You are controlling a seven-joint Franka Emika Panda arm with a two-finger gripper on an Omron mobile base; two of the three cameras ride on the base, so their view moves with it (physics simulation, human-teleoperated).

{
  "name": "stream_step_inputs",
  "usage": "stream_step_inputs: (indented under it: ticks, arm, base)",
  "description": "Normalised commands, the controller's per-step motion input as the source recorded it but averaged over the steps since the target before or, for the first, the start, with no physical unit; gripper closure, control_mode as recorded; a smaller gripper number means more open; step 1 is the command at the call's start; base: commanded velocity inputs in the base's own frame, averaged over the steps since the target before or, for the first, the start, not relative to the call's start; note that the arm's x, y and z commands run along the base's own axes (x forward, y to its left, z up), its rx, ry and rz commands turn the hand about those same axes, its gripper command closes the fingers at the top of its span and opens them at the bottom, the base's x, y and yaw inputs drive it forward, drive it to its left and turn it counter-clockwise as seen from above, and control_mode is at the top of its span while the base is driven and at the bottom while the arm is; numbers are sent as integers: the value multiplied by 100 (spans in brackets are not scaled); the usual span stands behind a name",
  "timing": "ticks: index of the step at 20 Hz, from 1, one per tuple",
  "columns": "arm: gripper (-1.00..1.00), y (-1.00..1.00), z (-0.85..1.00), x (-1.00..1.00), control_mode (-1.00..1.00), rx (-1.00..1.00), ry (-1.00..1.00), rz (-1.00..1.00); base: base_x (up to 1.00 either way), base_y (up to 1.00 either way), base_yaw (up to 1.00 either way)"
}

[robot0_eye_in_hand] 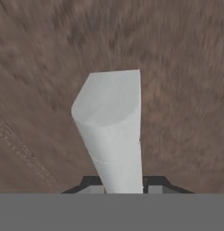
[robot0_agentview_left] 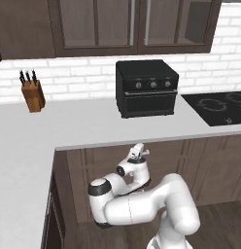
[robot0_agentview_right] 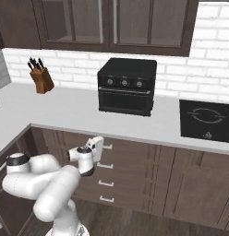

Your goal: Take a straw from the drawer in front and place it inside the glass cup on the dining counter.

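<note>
One silver drawer handle (robot0_eye_in_hand: 114, 135), running away from the camera, sits gripped between the claw (robot0_eye_in_hand: 118, 182) tips.

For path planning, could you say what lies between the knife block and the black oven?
Just bare white worktop, as both base views show.

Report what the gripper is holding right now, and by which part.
The gripper grips the silver bar handle of the drawer. Its finger tips press on both sides of the bar. No straw is held.
</note>
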Motion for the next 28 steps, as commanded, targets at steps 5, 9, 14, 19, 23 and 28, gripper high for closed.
stream_step_inputs:
  ticks: [5,9,14,19,23,28]
  arm:
    - [100,27,-42,-61,-100,0,9,3]
    - [100,38,-41,-81,-100,0,15,6]
    - [100,19,-32,-100,-100,0,23,12]
    - [100,51,-43,-100,-100,0,29,12]
    - [100,91,-59,-100,-100,0,30,13]
    - [100,100,-64,-100,-100,0,26,11]
  base:
    - [0,0,0]
    - [0,0,0]
    - [0,0,0]
    - [0,0,0]
    - [0,0,0]
    - [0,0,0]
